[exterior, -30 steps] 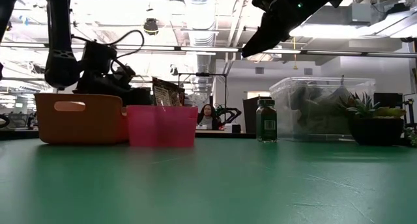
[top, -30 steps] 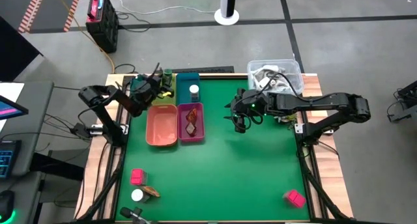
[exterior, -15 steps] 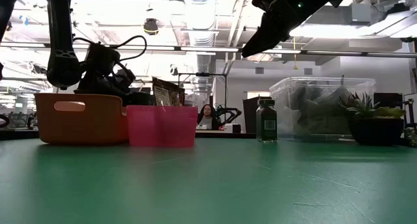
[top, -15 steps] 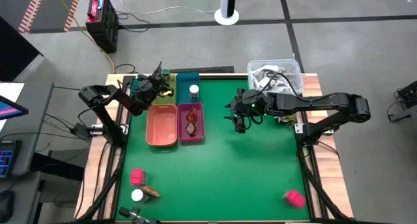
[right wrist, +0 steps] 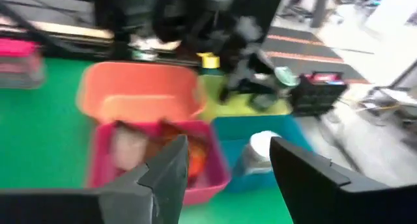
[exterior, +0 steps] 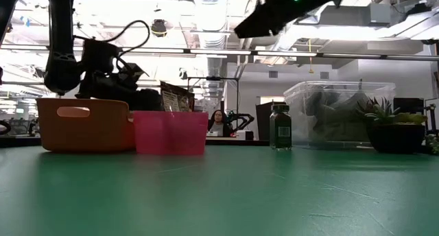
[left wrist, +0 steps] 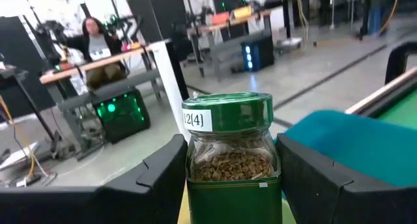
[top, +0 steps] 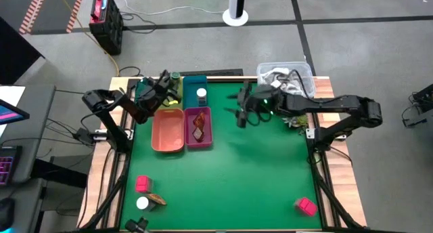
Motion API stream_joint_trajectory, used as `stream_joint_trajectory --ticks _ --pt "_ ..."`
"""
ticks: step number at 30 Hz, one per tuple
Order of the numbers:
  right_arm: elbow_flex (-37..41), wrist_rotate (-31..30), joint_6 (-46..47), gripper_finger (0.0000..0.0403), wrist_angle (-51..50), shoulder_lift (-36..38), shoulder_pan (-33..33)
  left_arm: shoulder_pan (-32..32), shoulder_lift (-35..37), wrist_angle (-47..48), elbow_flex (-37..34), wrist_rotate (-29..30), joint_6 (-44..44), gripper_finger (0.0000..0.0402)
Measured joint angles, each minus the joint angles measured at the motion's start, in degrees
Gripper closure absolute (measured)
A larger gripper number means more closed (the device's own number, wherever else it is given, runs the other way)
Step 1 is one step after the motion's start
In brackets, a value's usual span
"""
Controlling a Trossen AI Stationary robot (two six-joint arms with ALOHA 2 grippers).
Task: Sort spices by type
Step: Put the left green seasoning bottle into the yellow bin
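Progress is partial. Left gripper pinches a dark green jar over the trays at eleven o'clock (not yet set down). One white-capped jar stands in the teal tray; leaf-like pieces lie in the magenta tray. Outstanding: a second green jar by the clear tub, pink block, white jar and leaf at seven o'clock, pink block at five. Right gripper hangs at one o'clock, fingers spread, empty.
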State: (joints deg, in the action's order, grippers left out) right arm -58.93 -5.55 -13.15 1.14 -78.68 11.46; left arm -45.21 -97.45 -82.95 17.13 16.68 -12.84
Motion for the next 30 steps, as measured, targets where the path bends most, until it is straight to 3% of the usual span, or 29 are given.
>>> stream_joint_trajectory --ticks 2,8,14,22,30 --pt "-3.9 0.5 -0.5 0.017 -0.8 -4.0 1.9 0.0 0.0 -1.7 -1.0 0.0 0.3 0.0189" --pt "-17.5 10.2 -2.3 0.0181 -2.4 -19.3 6.7 0.0 0.0 -5.3 -3.7 0.1 0.9 0.0189" --pt "-31.8 11.8 -3.4 0.0168 -3.1 -32.2 10.2 0.1 0.3 -6.7 -5.0 -0.6 0.6 0.0189" --pt "-53.6 13.5 -3.2 0.0152 -14.1 -45.7 11.3 0.8 0.3 -6.7 -5.0 -4.3 -1.2 0.0189" --pt "-70.4 13.2 3.8 0.0159 -20.4 -57.0 14.2 0.8 0.3 -6.6 -4.9 -7.8 -1.9 0.0189"
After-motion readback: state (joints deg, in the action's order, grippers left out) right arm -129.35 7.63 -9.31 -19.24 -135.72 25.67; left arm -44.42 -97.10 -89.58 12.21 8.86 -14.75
